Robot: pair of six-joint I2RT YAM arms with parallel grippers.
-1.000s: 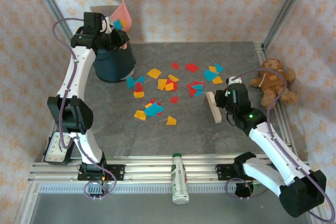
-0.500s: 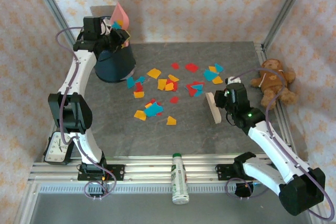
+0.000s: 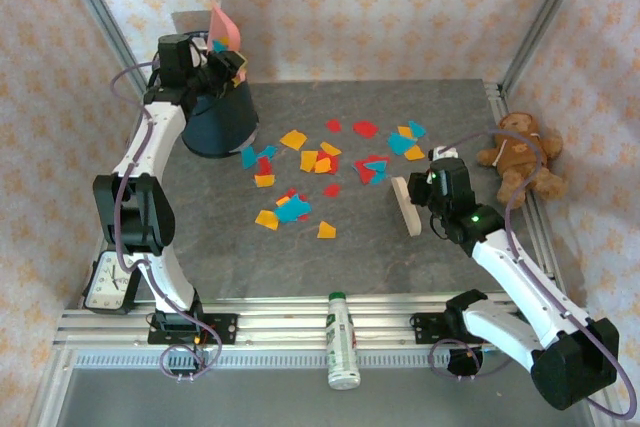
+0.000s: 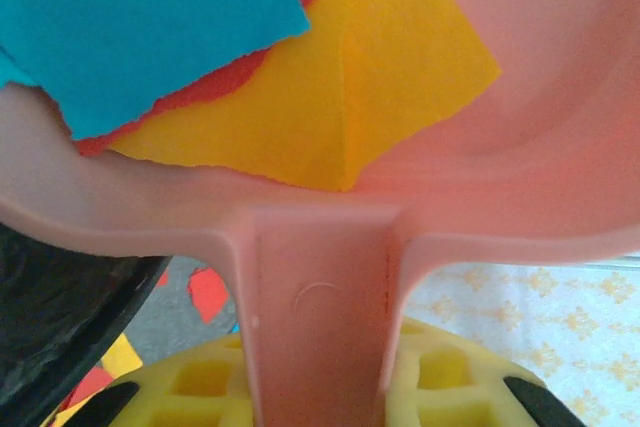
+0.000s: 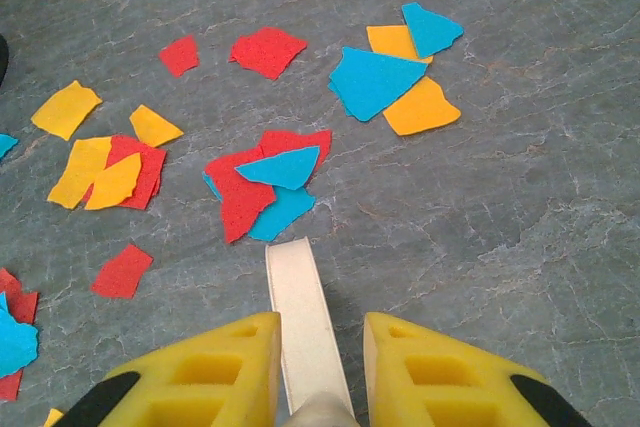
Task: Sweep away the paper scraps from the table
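From above, the left gripper [image 3: 222,65] hangs right over the dark blue bin [image 3: 215,122]. It is clamped on the handle of a pink dustpan [image 3: 224,23], which is tipped up steeply above the bin's mouth with a few coloured pieces in it. The paper scraps [image 3: 320,162] – red, orange, yellow and teal – lie scattered on the grey table [image 3: 400,257] to the right of the bin. The closest ones are just beside its base and the rest lie in loose clusters farther from it. Past the scraps, well apart from the bin, the right gripper [image 3: 425,190] is held well above the table, closed on a cream bar [image 3: 407,205]. A teddy bear [image 3: 520,155] sits farther from the bin again, at the table's right edge. A clock [image 3: 108,285] lies well to the near side of the bin, and a bottle [image 3: 343,339] lies on the front rail.

At the left wrist, the pink handle runs up between the yellow fingers [image 4: 200,387], which are shut tight on it. In the pan, a teal piece overlaps a red one and a yellow one. The bin's dark lining shows just below the pan, at the lower left.

At the right wrist, the fingers [image 5: 215,367] pinch the near end of the cream bar. Its far tip rests just beside a red-and-teal cluster – more scraps lie beyond and to the side towards the bin.
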